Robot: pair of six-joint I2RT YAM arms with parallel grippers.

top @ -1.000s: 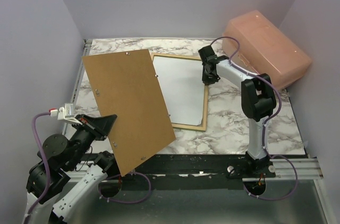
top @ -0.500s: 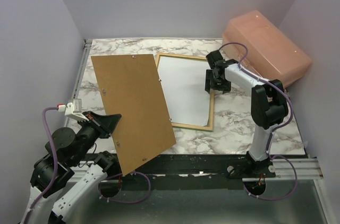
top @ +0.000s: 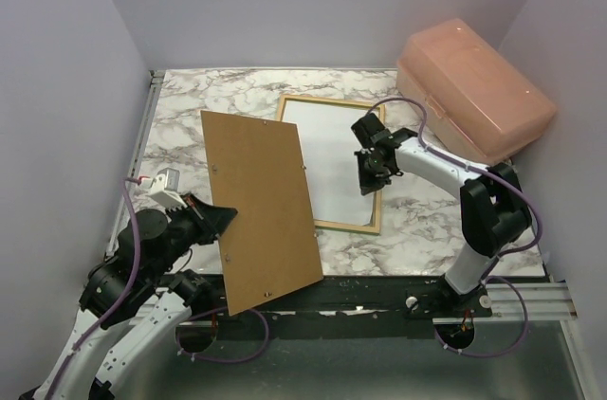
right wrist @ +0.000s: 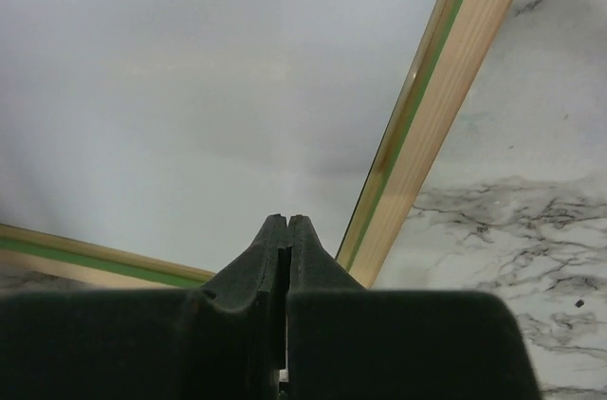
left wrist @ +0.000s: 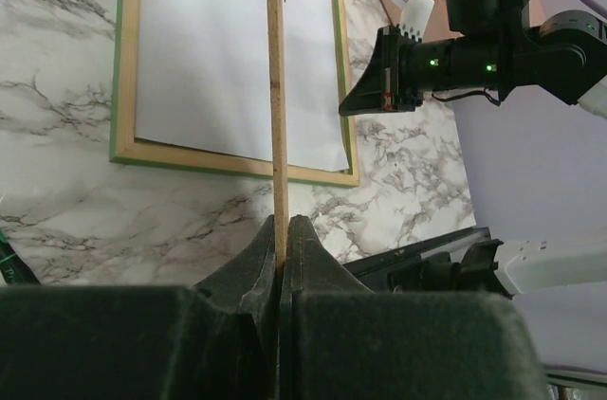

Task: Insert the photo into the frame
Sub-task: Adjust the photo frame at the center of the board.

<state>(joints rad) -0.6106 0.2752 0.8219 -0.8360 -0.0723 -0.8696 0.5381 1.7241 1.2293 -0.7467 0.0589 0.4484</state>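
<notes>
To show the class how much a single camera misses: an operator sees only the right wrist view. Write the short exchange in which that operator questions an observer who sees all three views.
Operator: My right hand is shut over the photo, which lies white side up in the frame. What is the left hand doing?
Observer: The left hand is shut on the edge of a brown board, holding it tilted up off the table.
Operator: Does that board cover the frame?
Observer: Only partly. In the top view the board's right edge hides the frame's left rail, and most of the photo shows.
</notes>
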